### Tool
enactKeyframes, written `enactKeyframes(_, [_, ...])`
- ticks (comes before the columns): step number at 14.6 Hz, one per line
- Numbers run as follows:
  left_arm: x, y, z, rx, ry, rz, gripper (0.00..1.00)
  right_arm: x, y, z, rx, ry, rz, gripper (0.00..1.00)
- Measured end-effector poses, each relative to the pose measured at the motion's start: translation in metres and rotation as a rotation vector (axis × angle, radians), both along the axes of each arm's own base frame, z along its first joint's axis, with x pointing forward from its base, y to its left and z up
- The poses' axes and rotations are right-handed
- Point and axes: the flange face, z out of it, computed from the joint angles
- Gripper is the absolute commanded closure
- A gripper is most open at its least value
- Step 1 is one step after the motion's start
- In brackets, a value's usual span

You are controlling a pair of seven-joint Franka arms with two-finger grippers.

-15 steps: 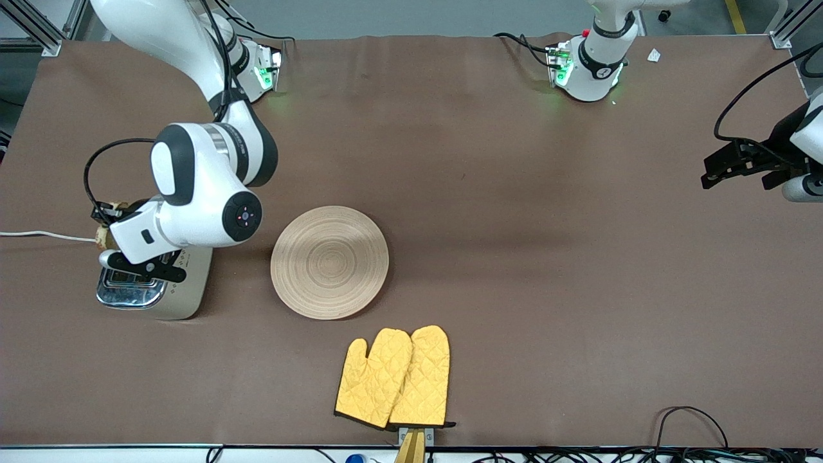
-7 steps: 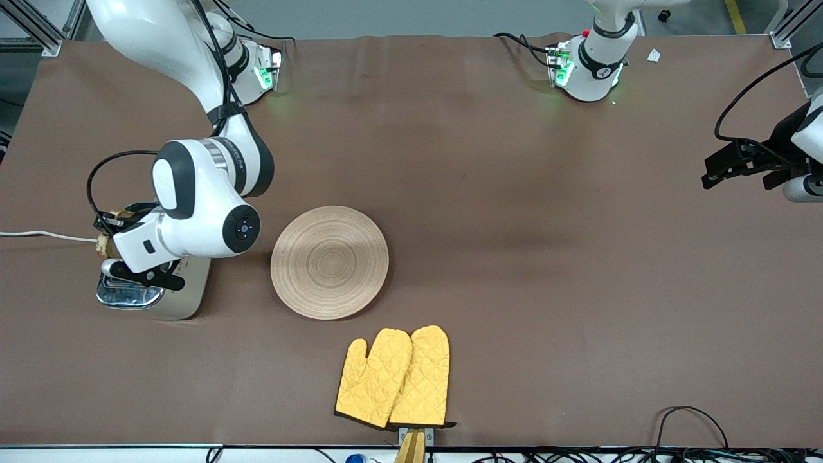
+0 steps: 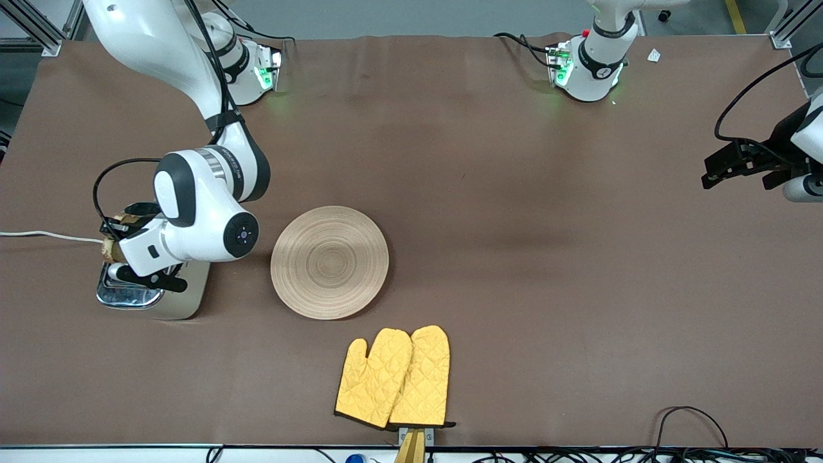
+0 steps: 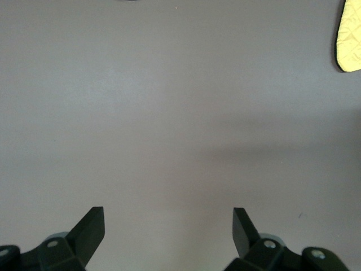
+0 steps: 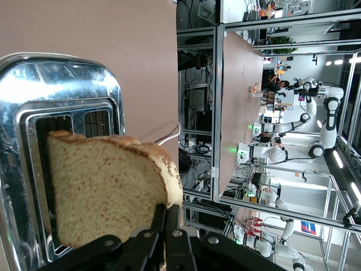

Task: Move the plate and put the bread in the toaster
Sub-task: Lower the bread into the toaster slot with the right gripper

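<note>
Brown worktop [image 3: 514, 257]: right pincer [image 5: 166, 217] clamps the bread [image 5: 107, 189] over the toaster [image 5: 34, 90]; left pincer [image 4: 168, 231] waits, fully spread, holding nothing.

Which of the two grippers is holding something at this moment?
The right gripper, over the chrome-topped beige toaster, grips the speckled brown bread slice. The left gripper is open and holds nothing, waiting over bare table.

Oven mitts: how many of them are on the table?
2. The two yellow oven mitts lie side by side, overlapping, nearer to the front camera than the plate: one toward the right arm's end, the other beside it. No others are visible.
</note>
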Motion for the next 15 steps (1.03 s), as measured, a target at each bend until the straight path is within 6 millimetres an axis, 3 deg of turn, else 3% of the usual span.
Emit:
enactKeyframes(4, [0.000,0.000,0.000,0.000,0.000,0.000,0.00,0.000,-0.002,-0.006,0.006,-0.009,0.006,0.99])
enactKeyframes(8, [0.000,0.000,0.000,0.000,0.000,0.000,0.00,0.004,-0.017,-0.030,0.014,-0.001,-0.002,0.98])
enactKeyframes(11, [0.000,0.000,0.000,0.000,0.000,0.000,0.00,0.005,-0.017,-0.050,0.038,-0.010,-0.023,0.95])
enactKeyframes(12, [0.000,0.000,0.000,0.000,0.000,0.000,0.00,0.003,-0.013,-0.060,0.044,-0.014,-0.036,0.84])
enactKeyframes(14, [0.000,0.000,0.000,0.000,0.000,0.001,0.00,0.000,-0.005,-0.079,0.042,-0.013,-0.039,0.27])
enactKeyframes(15, [0.000,0.000,0.000,0.000,0.000,0.000,0.00,-0.001,-0.002,-0.083,0.039,-0.015,-0.037,0.07])
